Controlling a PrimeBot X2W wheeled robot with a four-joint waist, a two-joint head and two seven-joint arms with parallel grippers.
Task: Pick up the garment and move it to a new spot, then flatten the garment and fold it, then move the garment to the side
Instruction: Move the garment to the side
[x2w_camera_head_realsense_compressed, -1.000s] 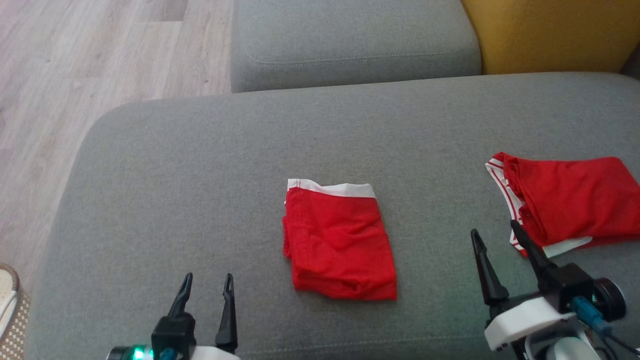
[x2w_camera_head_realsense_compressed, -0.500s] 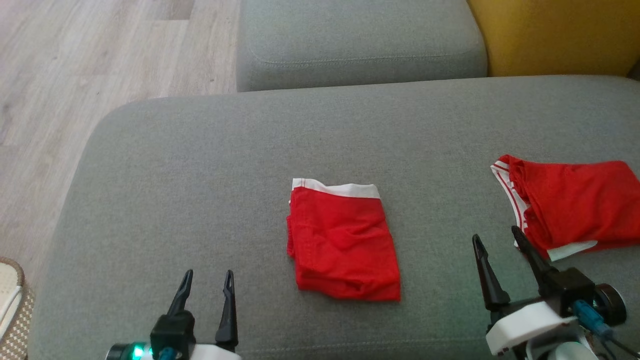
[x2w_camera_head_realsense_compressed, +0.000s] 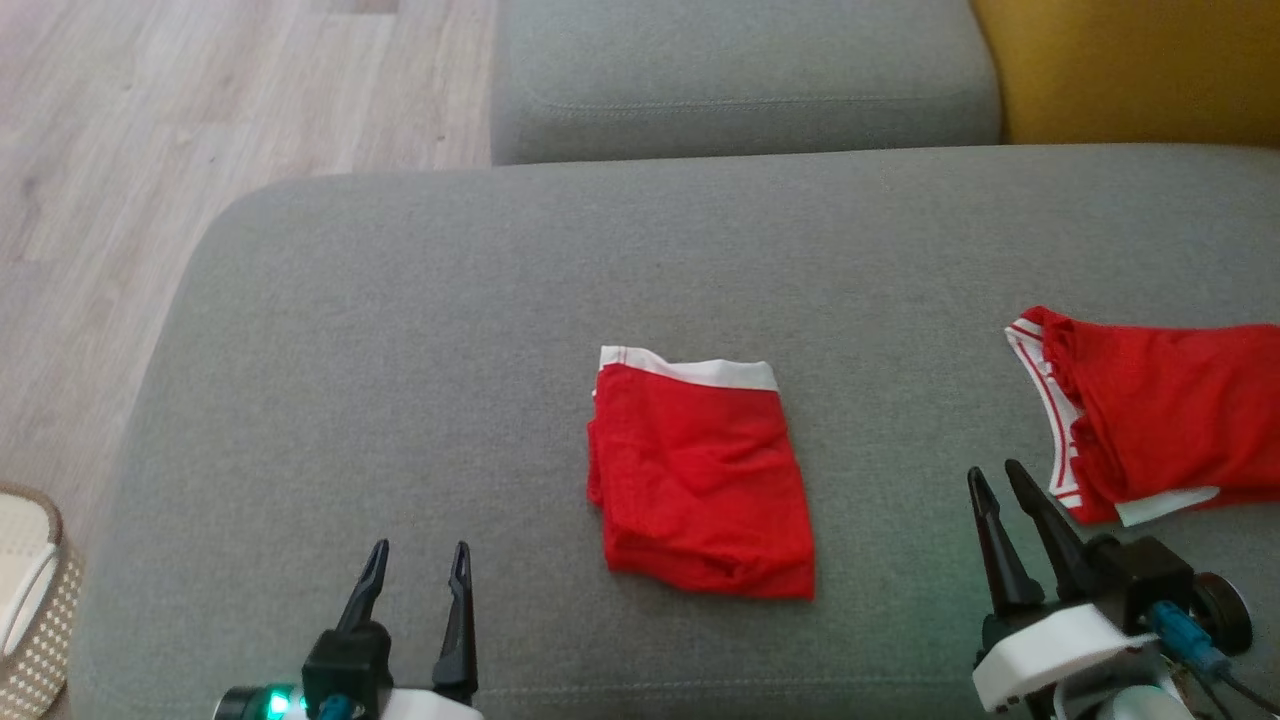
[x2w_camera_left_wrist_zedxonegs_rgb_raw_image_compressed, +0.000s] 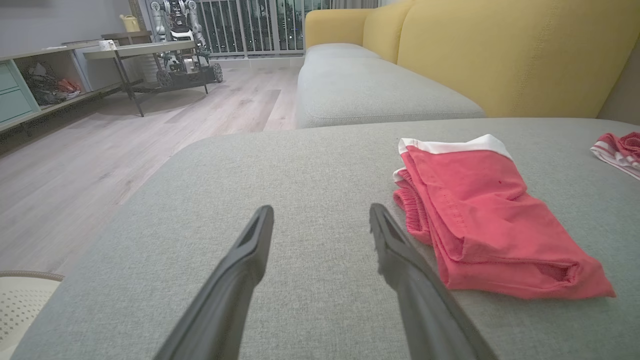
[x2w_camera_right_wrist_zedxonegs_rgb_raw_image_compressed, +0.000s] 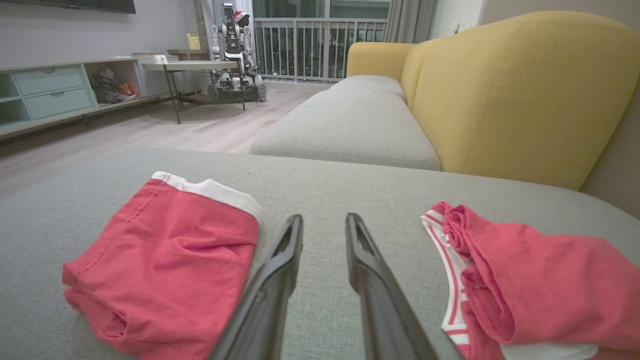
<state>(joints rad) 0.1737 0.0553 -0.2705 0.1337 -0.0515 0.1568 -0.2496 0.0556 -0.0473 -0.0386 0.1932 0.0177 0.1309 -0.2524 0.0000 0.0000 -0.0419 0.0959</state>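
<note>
From the head view, we see a folded red garment (x2w_camera_head_realsense_compressed: 700, 480) lying flat in the middle of the grey sofa seat (x2w_camera_head_realsense_compressed: 400, 350). It is a neat rectangle with a white waistband along its far edge and a few soft creases across the cloth. A crumpled red garment (x2w_camera_head_realsense_compressed: 1160, 410) lies well apart from it at the right edge, with its red-striped white band turned toward the centre. The left claw (x2w_camera_head_realsense_compressed: 421, 548) hangs at the lower left with its fingers spread wide and empty. The right claw (x2w_camera_head_realsense_compressed: 994, 470) is at the lower right, just beside the crumpled garment's near corner. Its fingers are drawn close but not touching, and they grip nothing.

From the left wrist view, we see the left claw (x2w_camera_left_wrist_zedxonegs_rgb_raw_image_compressed: 321, 210) released over bare cushion. The folded garment (x2w_camera_left_wrist_zedxonegs_rgb_raw_image_compressed: 480, 210) lies just to the right of its right finger, its layered edges stacked and the waistband on the far side. The crumpled garment (x2w_camera_left_wrist_zedxonegs_rgb_raw_image_compressed: 617, 150) peeks in at the right edge.

From the right wrist view, we see the right claw (x2w_camera_right_wrist_zedxonegs_rgb_raw_image_compressed: 324, 218) with a narrow gap between its fingers and only cushion inside it. The folded garment (x2w_camera_right_wrist_zedxonegs_rgb_raw_image_compressed: 170, 250) lies to its left and the crumpled garment (x2w_camera_right_wrist_zedxonegs_rgb_raw_image_compressed: 525, 280) to its right. The claw touches neither.
</note>
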